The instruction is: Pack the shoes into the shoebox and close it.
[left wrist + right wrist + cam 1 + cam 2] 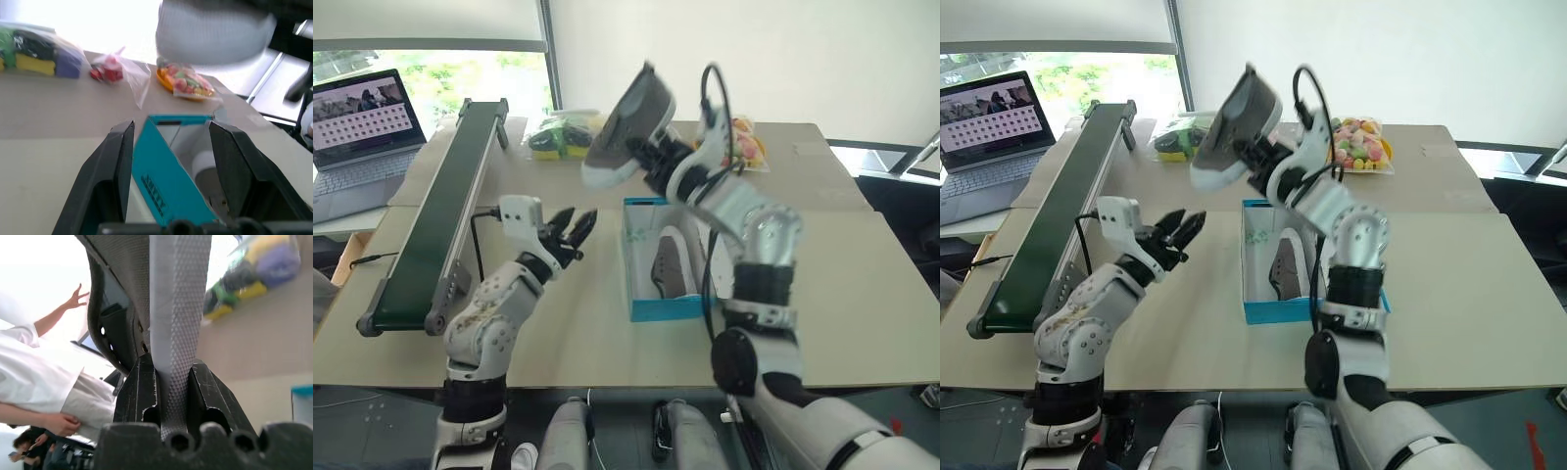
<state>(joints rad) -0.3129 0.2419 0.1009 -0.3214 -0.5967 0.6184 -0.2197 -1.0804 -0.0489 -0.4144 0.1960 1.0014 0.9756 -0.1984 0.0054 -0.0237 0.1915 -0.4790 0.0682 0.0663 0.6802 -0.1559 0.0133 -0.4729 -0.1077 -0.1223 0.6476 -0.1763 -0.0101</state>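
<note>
My right gripper [651, 157] is shut on one grey shoe [628, 122] and holds it tilted in the air above the far end of the shoebox [658, 309]. In the right wrist view its fingers [142, 382] pinch the shoe's textured white sole. The turquoise shoebox stands open on the table, and the other grey shoe [674, 266] lies inside it. My right arm covers the box's right side. Left of the box, my left gripper [576, 227] hangs open and empty, pointing toward the box [161, 181].
A green conveyor belt [440, 211] runs along the left side, with a laptop [362, 127] beyond it. Clear bags of colourful items [558, 137] [746, 145] lie at the table's back. A person in a white shirt [34, 377] stands off to one side.
</note>
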